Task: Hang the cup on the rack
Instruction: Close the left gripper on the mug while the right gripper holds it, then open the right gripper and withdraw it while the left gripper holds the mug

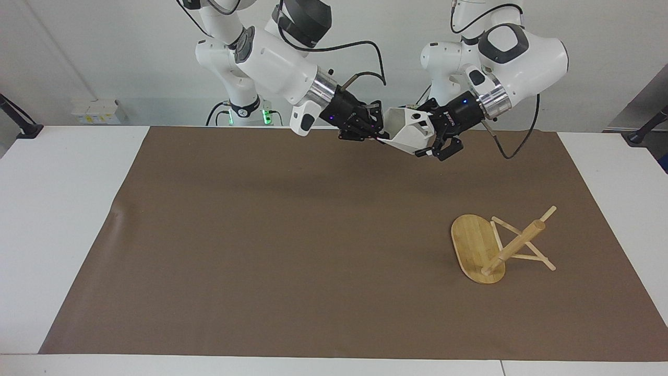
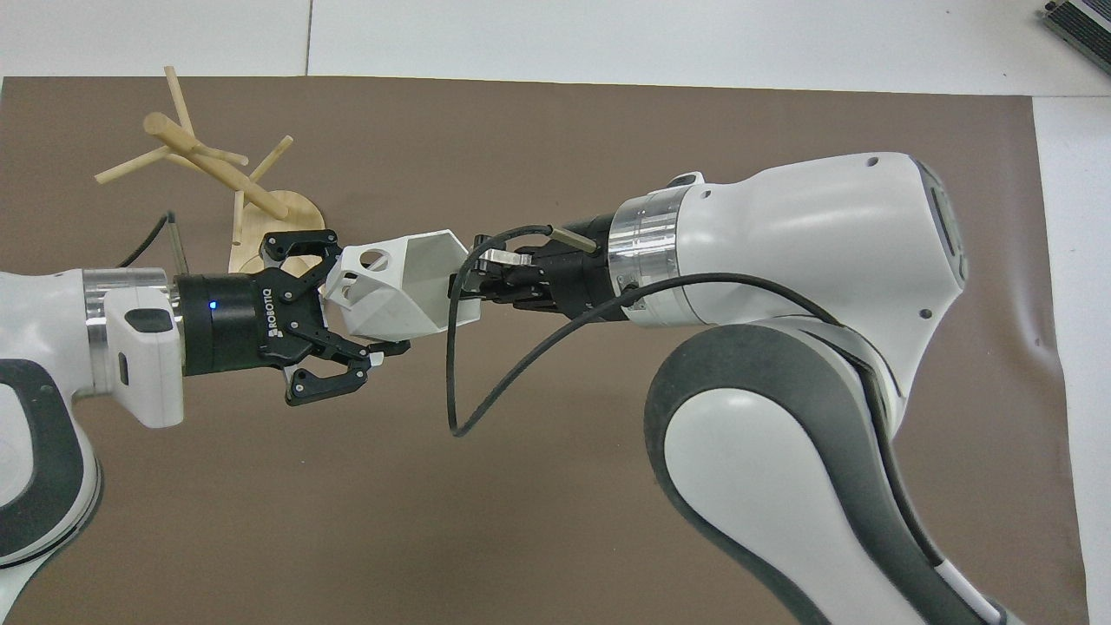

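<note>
The cup (image 1: 408,137) hangs above the tabletop (image 1: 62,209) between both hands — right hand (image 2: 473,285) clenched on its rim, left hand (image 2: 351,299) grasping its base, shown overhead — while the facing view shows the rack (image 1: 498,245) upright.

Both arms (image 1: 271,57) have glossy white shells with dark grey joint caps. Each wrist ends in a silver metal ring (image 2: 638,256) dotted with small screws. The grippers (image 2: 347,299) are black linkage hands; one body carries white "ROBOTIQ" lettering and a small blue light. Black cables (image 2: 521,365) loop from each wrist. Green lights glow at a base, upper centre of the facing view.
</note>
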Tool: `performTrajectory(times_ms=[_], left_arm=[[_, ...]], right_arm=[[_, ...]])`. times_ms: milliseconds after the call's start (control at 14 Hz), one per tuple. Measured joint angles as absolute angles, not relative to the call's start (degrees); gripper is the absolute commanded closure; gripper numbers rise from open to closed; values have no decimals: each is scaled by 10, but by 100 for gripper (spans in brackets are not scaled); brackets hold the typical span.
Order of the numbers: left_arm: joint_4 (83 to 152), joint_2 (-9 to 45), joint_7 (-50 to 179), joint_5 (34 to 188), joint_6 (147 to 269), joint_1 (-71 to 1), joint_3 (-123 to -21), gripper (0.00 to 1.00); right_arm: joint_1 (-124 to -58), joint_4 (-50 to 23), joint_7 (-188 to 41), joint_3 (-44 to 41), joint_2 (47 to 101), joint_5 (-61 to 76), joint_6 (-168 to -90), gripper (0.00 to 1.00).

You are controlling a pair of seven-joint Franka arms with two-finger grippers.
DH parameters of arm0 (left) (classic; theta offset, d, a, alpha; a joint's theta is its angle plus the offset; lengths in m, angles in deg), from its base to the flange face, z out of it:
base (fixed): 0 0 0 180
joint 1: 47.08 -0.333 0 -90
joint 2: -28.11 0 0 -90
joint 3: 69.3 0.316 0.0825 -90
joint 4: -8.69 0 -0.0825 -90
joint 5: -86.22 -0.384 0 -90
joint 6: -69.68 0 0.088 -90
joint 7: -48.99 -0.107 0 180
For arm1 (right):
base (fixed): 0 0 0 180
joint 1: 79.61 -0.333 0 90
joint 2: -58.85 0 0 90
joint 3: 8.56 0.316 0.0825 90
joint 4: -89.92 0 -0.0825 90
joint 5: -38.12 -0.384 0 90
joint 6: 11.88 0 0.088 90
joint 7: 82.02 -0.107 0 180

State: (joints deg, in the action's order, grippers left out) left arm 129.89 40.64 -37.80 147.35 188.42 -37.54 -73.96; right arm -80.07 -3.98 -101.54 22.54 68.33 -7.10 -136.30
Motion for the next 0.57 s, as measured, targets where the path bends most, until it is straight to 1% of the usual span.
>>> performTrajectory(times_ms=[214,286,357,429,500,571], left_arm=[[1299,406,-374,1474,1883,-375,-740,100],[1299,406,-374,1474,1883,-375,-739,100],[1299,406,-373,1474,1883,-375,-739,100],[1299,406,-373,1474,1882,-375,-739,100],[1299,406,-372,1474,1882,-375,-740,100],[1299,406,-371,1474,1881,-375,-740,100]], right_arm=[[-801,-40,-1015,225,683,-71,-1363,100],[-801,-40,-1015,225,683,-71,-1363,97],[-801,-40,-1015,225,683,-71,-1363,86],[-801,-40,-1015,225,683,-71,-1363,81],[-801,-40,-1015,225,683,-71,-1363,70],[-801,-40,-1015,225,683,-71,-1363,1]])
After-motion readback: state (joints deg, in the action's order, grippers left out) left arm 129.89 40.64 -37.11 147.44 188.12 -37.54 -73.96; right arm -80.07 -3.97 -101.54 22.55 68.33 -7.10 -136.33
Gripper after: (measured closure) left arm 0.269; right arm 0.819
